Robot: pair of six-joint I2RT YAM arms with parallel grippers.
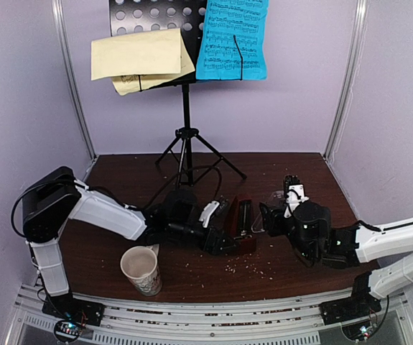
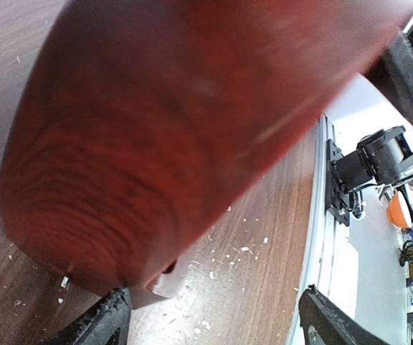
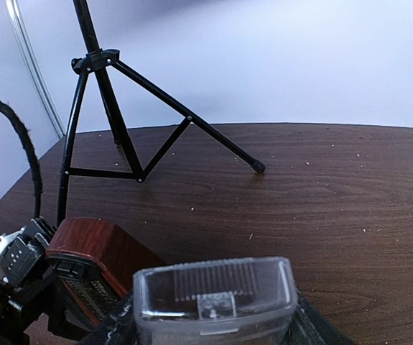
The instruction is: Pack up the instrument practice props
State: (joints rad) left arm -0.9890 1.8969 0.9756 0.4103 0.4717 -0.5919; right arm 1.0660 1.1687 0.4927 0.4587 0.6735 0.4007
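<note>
The dark red-brown metronome [image 1: 239,224] lies on the table at centre; it fills the left wrist view [image 2: 177,129] and shows in the right wrist view [image 3: 98,248]. My left gripper [image 1: 215,221] [image 2: 217,320] is at its left side, jaws wide apart, the left fingertip [image 2: 109,316] against its base edge. My right gripper [image 1: 269,215] [image 3: 213,330] is shut on the clear plastic cover [image 3: 213,295], held just right of the metronome. The black music stand [image 1: 186,115] stands at the back with pale yellow sheets [image 1: 138,57] and a blue sheet [image 1: 233,39].
A cream patterned mug [image 1: 141,269] stands near the front left, beside my left arm. The stand's tripod legs [image 3: 105,108] spread over the back of the table. Pale crumbs [image 1: 249,267] lie in front of the metronome. The table's front rail [image 2: 317,215] is close by.
</note>
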